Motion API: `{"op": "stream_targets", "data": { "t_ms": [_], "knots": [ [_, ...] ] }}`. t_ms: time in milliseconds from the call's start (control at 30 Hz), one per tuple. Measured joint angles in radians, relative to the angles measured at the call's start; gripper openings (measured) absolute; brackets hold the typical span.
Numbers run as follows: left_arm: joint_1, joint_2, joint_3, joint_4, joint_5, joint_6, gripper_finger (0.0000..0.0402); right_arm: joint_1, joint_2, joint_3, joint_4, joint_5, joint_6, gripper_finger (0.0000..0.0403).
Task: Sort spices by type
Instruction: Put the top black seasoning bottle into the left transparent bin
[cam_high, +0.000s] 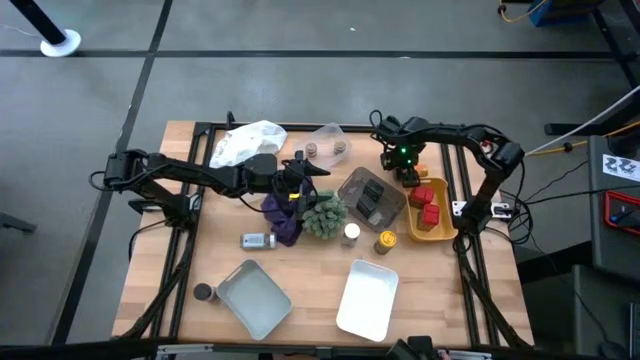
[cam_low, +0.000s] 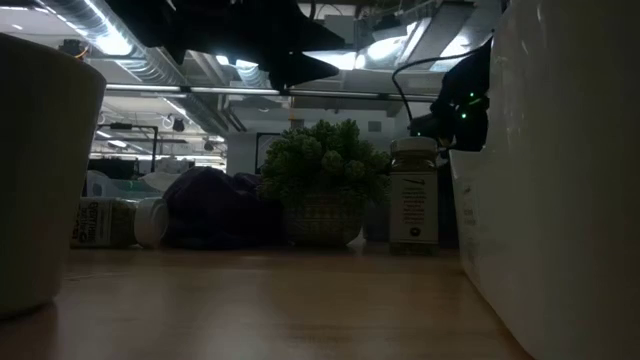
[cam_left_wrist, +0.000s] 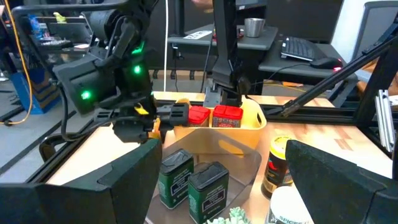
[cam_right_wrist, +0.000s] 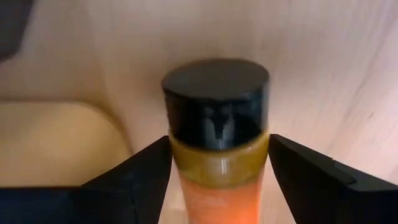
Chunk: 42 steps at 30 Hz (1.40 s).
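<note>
Fingers (cam_right_wrist: 143, 177) of the right gripper (cam_right_wrist: 217, 174): pinching a black-capped jar (cam_right_wrist: 216, 118) from both sides below its cap, above the table (cam_right_wrist: 323, 74), beside the yellow tray (cam_right_wrist: 56, 140) of red tins (cam_high: 428, 203). Left gripper (cam_left_wrist: 217, 186): fingers spread, empty, over the purple cloth and plant.

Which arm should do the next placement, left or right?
Right. The right gripper already grips the black-capped jar beside the yellow tray of red tins. The left gripper hangs open and empty over the purple cloth and plant.
</note>
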Motion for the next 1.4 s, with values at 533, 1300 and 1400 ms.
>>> {"op": "stream_targets", "data": {
  "t_ms": [533, 1300, 1400],
  "knots": [
    [0.000, 0.000, 0.000, 0.000, 0.000, 0.000, 0.0327, 0.001, 0.009, 0.005, 0.022, 0.007, 0.004, 0.0196],
    [0.062, 0.000, 0.000, 0.004, -0.014, -0.009, 0.0327, 0.002, 0.009, 0.303, -0.113, 0.008, 0.041, 0.0200],
    [0.086, 0.000, 0.000, 0.004, -0.014, -0.019, 0.0327, 0.002, 0.009, 0.346, -0.112, 0.007, 0.057, 0.0200]
  ]
}}
